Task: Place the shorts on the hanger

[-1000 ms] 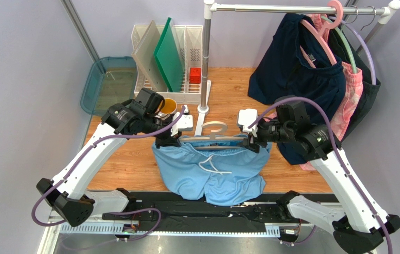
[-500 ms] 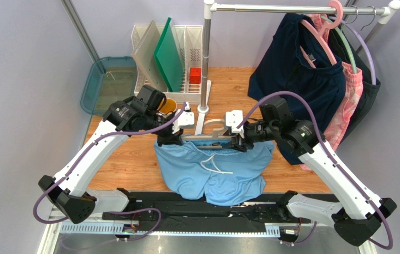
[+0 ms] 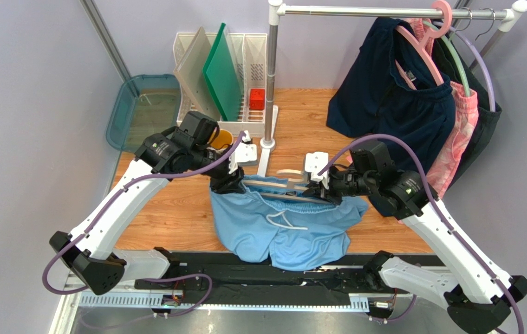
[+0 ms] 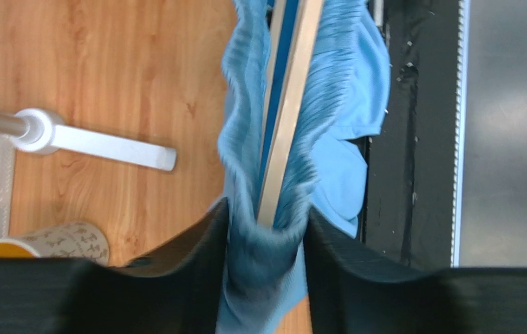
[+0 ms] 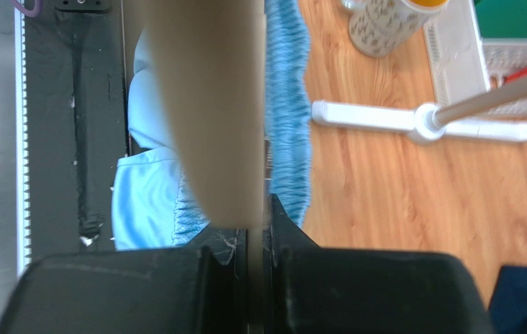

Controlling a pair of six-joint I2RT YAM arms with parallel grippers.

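The light blue shorts (image 3: pixel 283 226) hang above the table's front middle, white drawstring up. The beige hanger (image 3: pixel 280 184) lies across their waistband, its bar inside the gathered band. My left gripper (image 3: pixel 225 182) stands at the waistband's left end. In the left wrist view its jaws (image 4: pixel 266 223) are apart, with the bunched, blurred waistband (image 4: pixel 262 271) and the hanger's end (image 4: pixel 288 111) between the fingers. My right gripper (image 3: pixel 322 191) is at the hanger's right part. In the right wrist view it (image 5: pixel 258 216) is shut on the hanger (image 5: pixel 210 104), next to the waistband (image 5: pixel 288 104).
A clothes rail pole (image 3: pixel 270 76) with a white foot (image 5: pixel 412 122) stands just behind the hanger. A dish rack with boards (image 3: pixel 221 76), a cup (image 3: pixel 221 139) and a teal tray (image 3: pixel 140 108) are back left. Navy (image 3: pixel 391 90) and pink (image 3: pixel 458 136) garments hang back right.
My right gripper has shut on the hanger bar after sliding left and toward the front a little. The left jaws have widened around the waistband. The waistband now sits a little further right.
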